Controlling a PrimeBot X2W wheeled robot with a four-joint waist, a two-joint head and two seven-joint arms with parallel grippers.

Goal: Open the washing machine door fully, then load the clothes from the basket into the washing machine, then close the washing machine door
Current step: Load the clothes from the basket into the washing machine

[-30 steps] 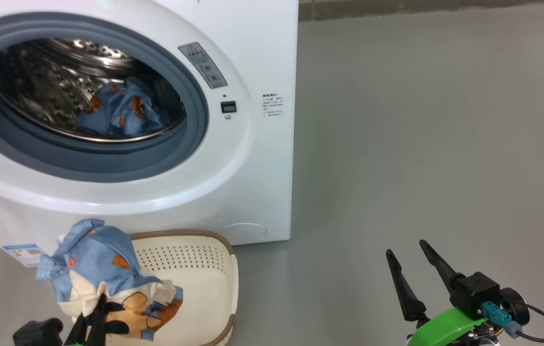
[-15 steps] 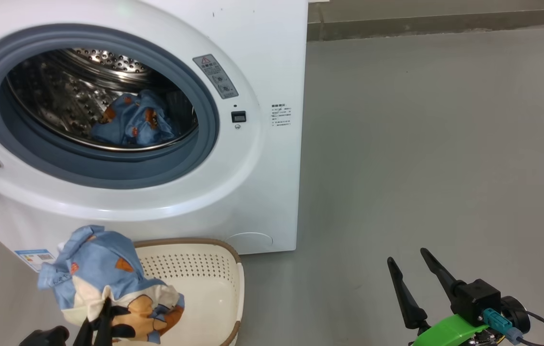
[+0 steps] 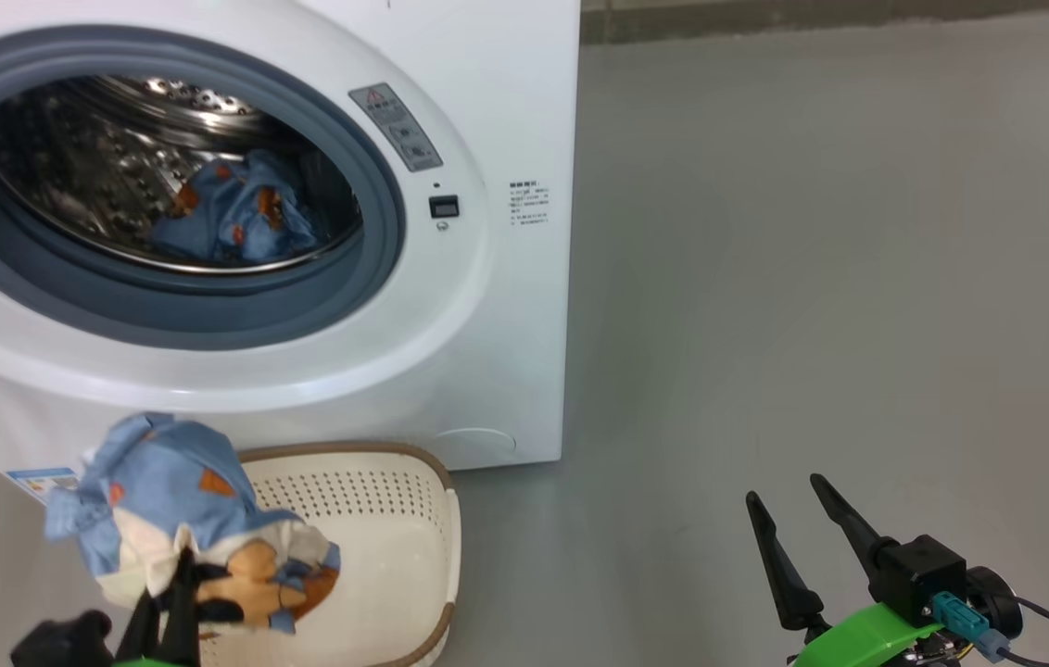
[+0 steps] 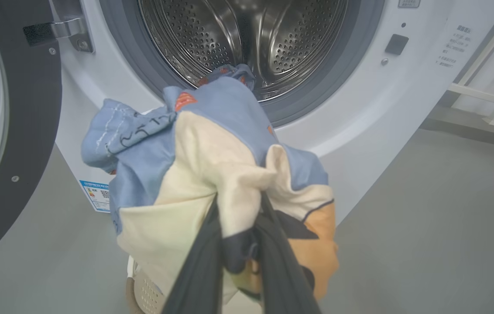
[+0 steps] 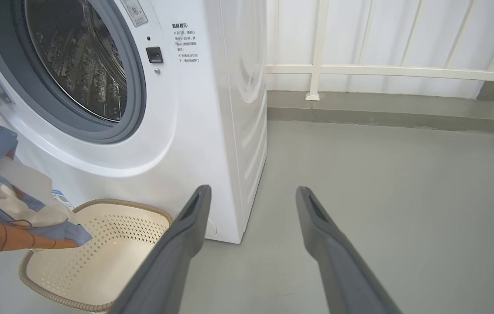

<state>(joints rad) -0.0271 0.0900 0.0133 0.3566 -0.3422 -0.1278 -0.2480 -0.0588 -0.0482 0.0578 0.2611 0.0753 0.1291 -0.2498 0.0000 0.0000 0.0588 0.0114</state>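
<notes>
Clothes (image 4: 212, 165) pinched by left gripper (image 4: 239, 203) hang above basket (image 3: 348, 496); head view adds a piece (image 3: 237, 208) in drum (image 3: 70, 176), right gripper (image 3: 784, 490) spread.

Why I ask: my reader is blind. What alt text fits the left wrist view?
The left pincer grips blue and cream clothes before the open washing machine; its black door stands open at left.

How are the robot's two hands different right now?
The left gripper is pinched shut on the blue and cream clothes; the right gripper is wide open with nothing between its fingers. The left gripper holds its bundle by the basket, in front of the washing machine; the right gripper hangs off to the side, over grey floor. Both have two long dark fingers.
</notes>
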